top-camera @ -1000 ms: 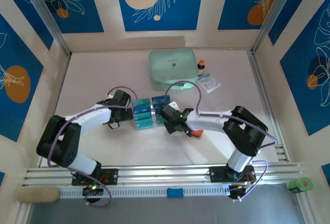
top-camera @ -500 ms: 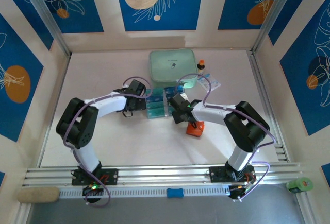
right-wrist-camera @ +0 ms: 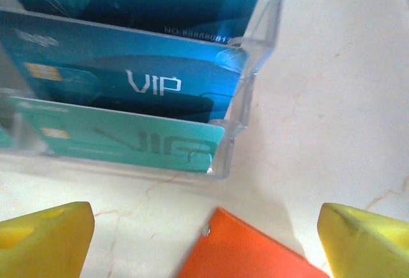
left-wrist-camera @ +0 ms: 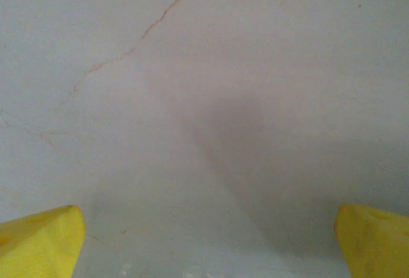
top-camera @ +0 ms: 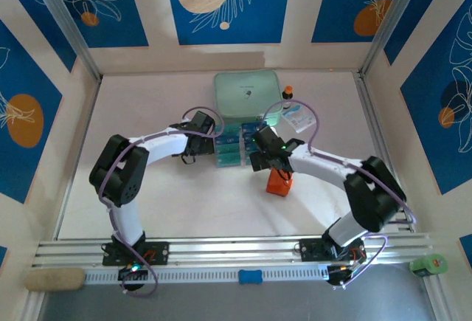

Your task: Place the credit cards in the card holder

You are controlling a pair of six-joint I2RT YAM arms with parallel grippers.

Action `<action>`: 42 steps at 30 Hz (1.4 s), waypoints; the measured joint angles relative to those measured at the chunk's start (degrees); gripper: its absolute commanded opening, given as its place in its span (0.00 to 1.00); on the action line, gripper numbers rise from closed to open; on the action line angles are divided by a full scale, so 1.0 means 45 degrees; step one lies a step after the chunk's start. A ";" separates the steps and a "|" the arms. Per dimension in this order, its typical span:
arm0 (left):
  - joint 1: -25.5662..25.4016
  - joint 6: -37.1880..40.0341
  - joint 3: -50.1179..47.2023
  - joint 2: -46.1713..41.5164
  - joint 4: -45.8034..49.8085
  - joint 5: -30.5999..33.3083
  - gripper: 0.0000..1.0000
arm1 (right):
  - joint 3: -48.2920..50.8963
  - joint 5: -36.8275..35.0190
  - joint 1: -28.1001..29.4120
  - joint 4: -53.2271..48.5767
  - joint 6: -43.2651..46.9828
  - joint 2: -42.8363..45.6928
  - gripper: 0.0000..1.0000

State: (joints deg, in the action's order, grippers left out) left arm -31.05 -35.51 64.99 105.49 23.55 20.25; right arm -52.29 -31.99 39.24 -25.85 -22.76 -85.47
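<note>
Lying near three credit cards [right-wrist-camera: 128, 86] (teal): one card holder [right-wrist-camera: 246, 252]

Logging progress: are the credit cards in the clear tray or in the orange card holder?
In the clear tray: the credit cards stand in its tiered slots; the card holder lies beside it on the table.

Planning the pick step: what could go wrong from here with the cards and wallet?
1. The cards stand close-packed in stepped slots of the clear tray; the right arm's open jaws might pinch two, or the tray's lip.
2. The orange wallet lies just before the tray, seen between those jaws; a descent could hit or shove it.
</note>
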 measured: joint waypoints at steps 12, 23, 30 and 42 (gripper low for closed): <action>0.1632 0.0442 -0.1326 -0.2827 0.0005 0.0180 1.00 | 0.2186 0.3483 -0.2506 -0.2157 -0.3619 0.4998 0.88; 0.1860 0.0296 -0.3109 -0.6173 -0.0117 -0.2055 1.00 | 0.5814 0.7223 -0.4711 -0.2506 -0.7286 0.8310 0.58; 0.1467 -0.0335 -0.3711 -0.6178 -0.0398 -0.3517 1.00 | 0.6606 0.8704 -0.4979 -0.1243 -0.8291 0.7766 0.45; 0.0685 -0.0777 -0.3716 -0.5741 -0.0903 -0.3978 1.00 | 0.6606 0.9224 -0.5037 0.0296 -0.8490 0.6649 0.40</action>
State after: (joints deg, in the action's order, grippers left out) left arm -27.97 -39.00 48.27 79.66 19.49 2.35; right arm -22.57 9.52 16.58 -24.51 -60.97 -55.55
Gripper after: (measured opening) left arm 0.998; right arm 0.403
